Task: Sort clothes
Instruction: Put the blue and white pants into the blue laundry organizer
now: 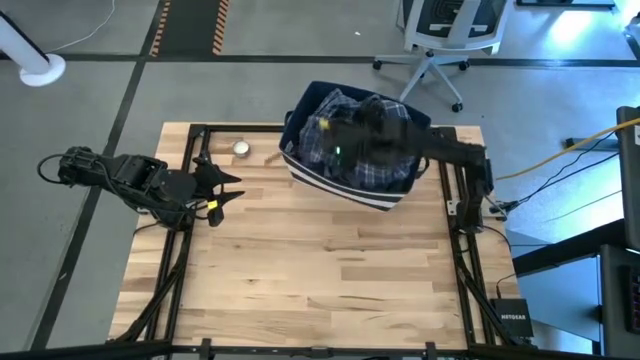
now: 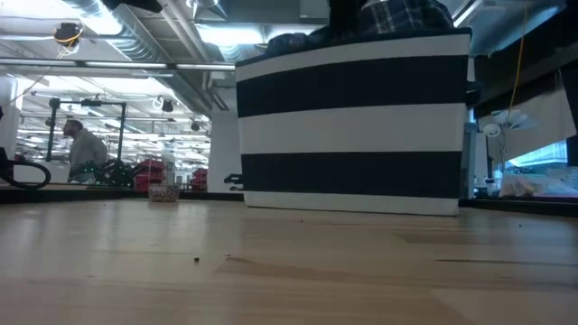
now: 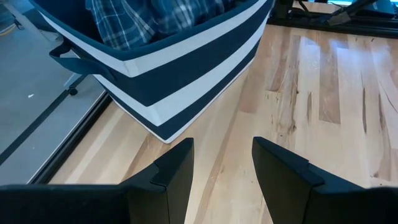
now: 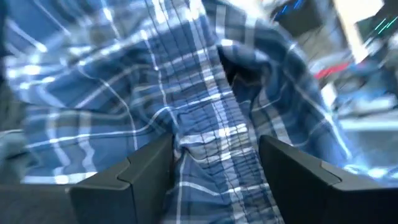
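**Right arm reaches into the striped bin; left arm waits at the surface's edge**

The near half of the pale wooden plank surface (image 1: pixel 320 280) carries only a few dark specks, seen in the low view. Its dark metal frame rails (image 1: pixel 165 270) run along both sides.

At the left edge, the left gripper (image 1: pixel 222 190) is held high over the planks, aimed across toward the bin. Its 2 dark fingers (image 3: pixel 177 171) stand apart with bare wood between them, touching nothing.

Just past it, near the far left corner, lies a small round silvery object (image 1: pixel 241 148), well apart from the bin.

Farther back, the navy fabric bin with white stripes (image 1: pixel 345 185) stands on the far right part of the surface. In the low view its broad striped wall blocks the contents, apart from plaid cloth rising above the rim. A dark handle loop (image 3: pixel 68 62) hangs on one short side.

The large blue-white plaid shirt (image 1: pixel 330 125) lies crumpled inside, filling the bin. The right gripper (image 4: pixel 214 158) is lowered over it, the arm covering much of the cloth from above. Its fingers (image 4: pixel 143 168) are parted, with a ridge of plaid fabric lying between them.

Beyond the surface, a white office chair (image 1: pixel 440 30) stands on the grey floor, and a person (image 2: pixel 86 149) shows far off in the room.
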`<control>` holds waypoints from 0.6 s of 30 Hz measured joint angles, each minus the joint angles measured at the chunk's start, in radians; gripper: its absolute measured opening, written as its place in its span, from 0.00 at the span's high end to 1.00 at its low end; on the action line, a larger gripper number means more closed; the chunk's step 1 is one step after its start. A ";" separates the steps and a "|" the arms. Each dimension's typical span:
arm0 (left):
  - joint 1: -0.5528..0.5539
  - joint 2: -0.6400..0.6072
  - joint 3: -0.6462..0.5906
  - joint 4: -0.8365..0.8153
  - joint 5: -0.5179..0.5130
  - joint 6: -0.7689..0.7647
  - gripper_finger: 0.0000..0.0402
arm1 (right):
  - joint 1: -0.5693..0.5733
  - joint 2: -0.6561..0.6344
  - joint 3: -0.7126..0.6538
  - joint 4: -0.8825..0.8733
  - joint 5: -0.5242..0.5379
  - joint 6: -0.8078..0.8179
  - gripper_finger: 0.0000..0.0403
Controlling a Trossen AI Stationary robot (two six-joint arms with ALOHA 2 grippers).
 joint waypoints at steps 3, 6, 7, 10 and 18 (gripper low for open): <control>0.000 0.000 0.000 0.000 0.000 -0.001 0.61 | -0.096 0.001 -0.016 -0.007 -0.110 0.037 0.37; 0.000 0.000 0.000 0.001 0.000 -0.022 0.61 | -0.175 0.007 -0.081 -0.001 -0.236 0.079 0.37; 0.000 0.000 0.000 0.001 0.000 -0.023 0.61 | -0.191 0.007 -0.113 0.004 -0.268 0.085 0.37; 0.000 0.000 0.000 0.001 0.000 -0.019 0.61 | -0.225 0.007 -0.244 0.070 -0.334 0.098 0.37; 0.000 0.012 0.000 0.007 0.000 -0.007 0.61 | -0.247 0.006 -0.592 0.411 -0.548 0.074 0.37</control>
